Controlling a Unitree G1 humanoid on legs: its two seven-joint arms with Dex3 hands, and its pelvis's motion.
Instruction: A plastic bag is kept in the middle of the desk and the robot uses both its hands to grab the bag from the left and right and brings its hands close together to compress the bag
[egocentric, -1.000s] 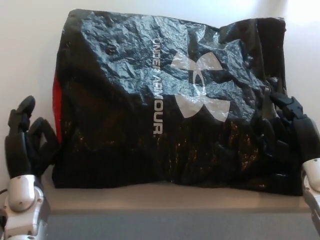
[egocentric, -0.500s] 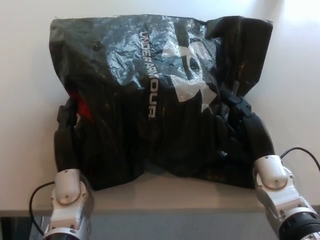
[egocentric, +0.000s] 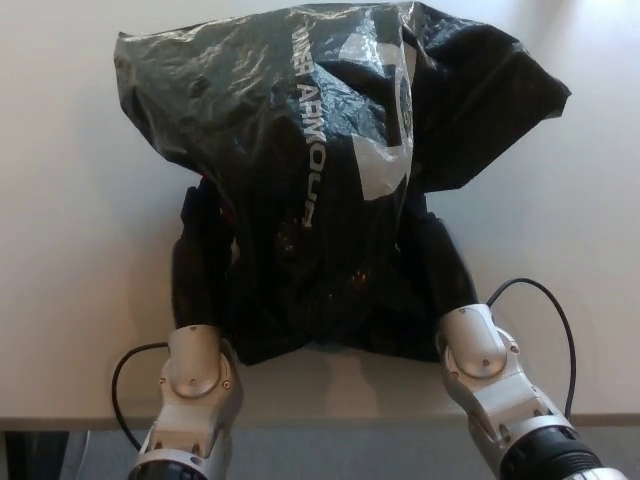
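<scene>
Black plastic bag (egocentric: 330, 170) sat bunched between the two hands on the white surface (egocentric: 70, 280), its upper part bulging wide beyond them; contents could not be made out, apart from a sliver of red just beyond the left hand. Left hand (egocentric: 200, 265) pressed into the bag's left side, right hand (egocentric: 435, 265) into its right, fingers of both closed against the plastic. Black cables looped beside each silver wrist, near the surface edge

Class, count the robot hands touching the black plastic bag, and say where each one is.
2. The left hand presses the black plastic bag at its left side; the right hand presses its right side.
</scene>
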